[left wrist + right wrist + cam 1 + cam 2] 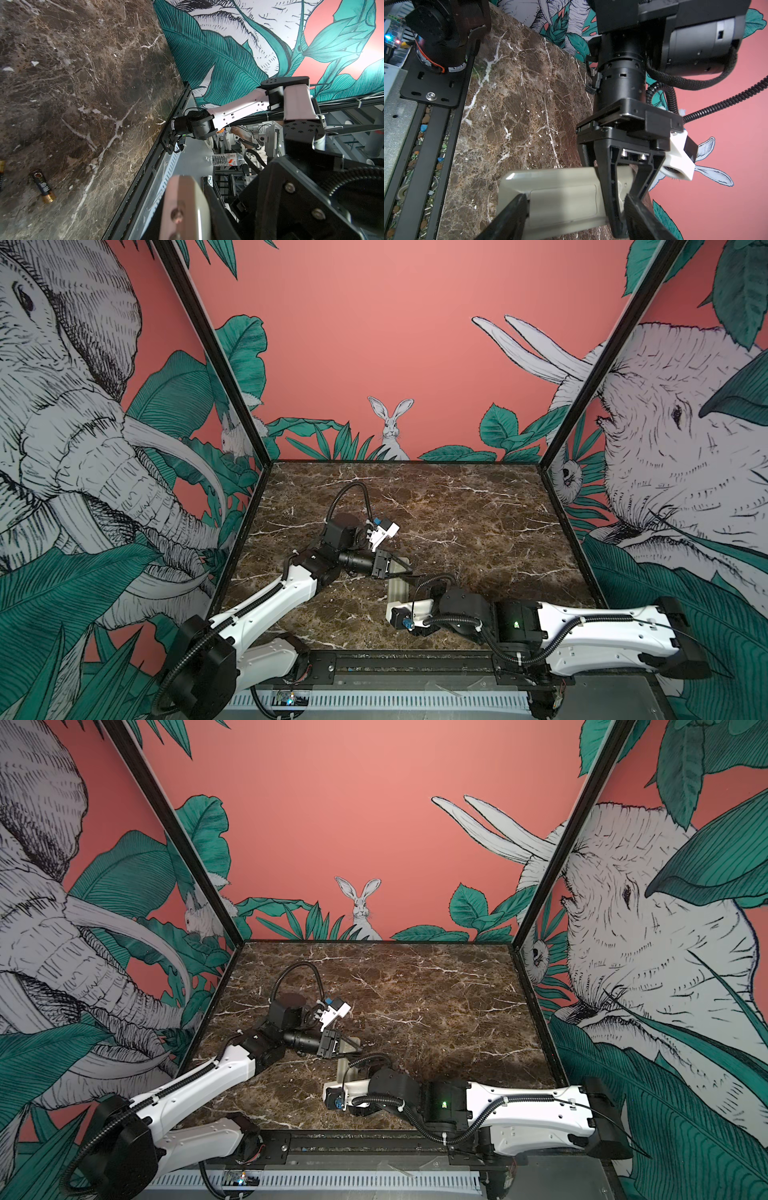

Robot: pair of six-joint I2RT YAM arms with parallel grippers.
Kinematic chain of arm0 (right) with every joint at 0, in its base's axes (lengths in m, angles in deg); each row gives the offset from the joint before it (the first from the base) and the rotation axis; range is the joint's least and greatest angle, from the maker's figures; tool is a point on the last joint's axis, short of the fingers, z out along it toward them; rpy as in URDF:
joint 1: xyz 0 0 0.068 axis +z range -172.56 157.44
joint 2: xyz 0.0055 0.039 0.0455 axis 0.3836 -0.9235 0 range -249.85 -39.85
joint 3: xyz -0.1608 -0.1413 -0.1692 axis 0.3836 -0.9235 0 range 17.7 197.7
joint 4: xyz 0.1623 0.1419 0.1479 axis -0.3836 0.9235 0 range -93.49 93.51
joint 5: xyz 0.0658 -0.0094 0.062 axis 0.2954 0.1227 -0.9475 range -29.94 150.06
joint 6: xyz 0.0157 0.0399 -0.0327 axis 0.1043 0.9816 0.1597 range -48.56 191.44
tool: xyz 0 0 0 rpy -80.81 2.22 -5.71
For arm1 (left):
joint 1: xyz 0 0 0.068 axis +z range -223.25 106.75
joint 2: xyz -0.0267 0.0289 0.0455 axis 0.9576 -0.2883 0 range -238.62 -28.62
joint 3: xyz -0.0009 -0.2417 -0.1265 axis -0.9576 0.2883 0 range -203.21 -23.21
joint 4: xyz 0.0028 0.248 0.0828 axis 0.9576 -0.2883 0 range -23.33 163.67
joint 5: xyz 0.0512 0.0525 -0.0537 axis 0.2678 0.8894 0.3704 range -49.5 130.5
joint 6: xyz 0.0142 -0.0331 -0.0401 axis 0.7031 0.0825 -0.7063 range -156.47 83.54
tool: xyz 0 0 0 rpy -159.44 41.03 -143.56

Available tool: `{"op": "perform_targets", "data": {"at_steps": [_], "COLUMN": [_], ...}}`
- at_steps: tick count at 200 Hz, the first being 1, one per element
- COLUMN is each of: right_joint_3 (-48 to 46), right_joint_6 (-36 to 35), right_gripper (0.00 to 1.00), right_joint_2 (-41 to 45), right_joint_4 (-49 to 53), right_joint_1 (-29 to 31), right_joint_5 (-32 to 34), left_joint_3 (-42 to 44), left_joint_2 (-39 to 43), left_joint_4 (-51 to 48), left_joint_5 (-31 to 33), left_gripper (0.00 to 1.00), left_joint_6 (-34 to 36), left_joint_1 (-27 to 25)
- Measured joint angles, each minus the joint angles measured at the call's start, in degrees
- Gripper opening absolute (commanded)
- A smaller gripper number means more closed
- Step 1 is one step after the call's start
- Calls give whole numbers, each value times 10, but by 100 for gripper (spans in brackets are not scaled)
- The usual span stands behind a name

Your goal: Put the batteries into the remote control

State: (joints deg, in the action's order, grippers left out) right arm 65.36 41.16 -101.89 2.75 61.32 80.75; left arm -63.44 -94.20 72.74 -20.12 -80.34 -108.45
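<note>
The remote control (397, 593) (345, 1073) is held well above the marble near the front middle. Its greyish-beige back and shut battery cover (562, 201) fill the right wrist view. My left gripper (405, 570) (627, 187) is shut across one end of the remote, which looms close in the left wrist view (182, 207). My right gripper (575, 203) stands open over the cover, with one fingertip (521, 203) at the cover's edge. In both top views its own wrist hides it. One battery (42, 186) lies loose on the table, and a second battery (1, 166) shows partly at the frame edge.
A black rail (425, 145) with the left arm's base (438, 41) runs along the table's front edge. Printed walls close in the back and both sides. The right arm (561, 626) stretches low along the front.
</note>
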Motion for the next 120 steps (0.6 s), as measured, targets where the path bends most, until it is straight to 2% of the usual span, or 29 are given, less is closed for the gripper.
{"op": "perform_targets", "data": {"at_steps": [120], "right_joint_3": [4], "right_joint_6": [0], "right_gripper": [77], "right_joint_2": [-1], "right_joint_4": [11], "right_joint_1": [-3], "right_joint_5": [-2], "left_joint_3": [1], "left_joint_2": [0], "left_joint_4": [1], "left_joint_5": [-1], "left_gripper": [0], "left_joint_6": [-3], "left_joint_1": [0]}}
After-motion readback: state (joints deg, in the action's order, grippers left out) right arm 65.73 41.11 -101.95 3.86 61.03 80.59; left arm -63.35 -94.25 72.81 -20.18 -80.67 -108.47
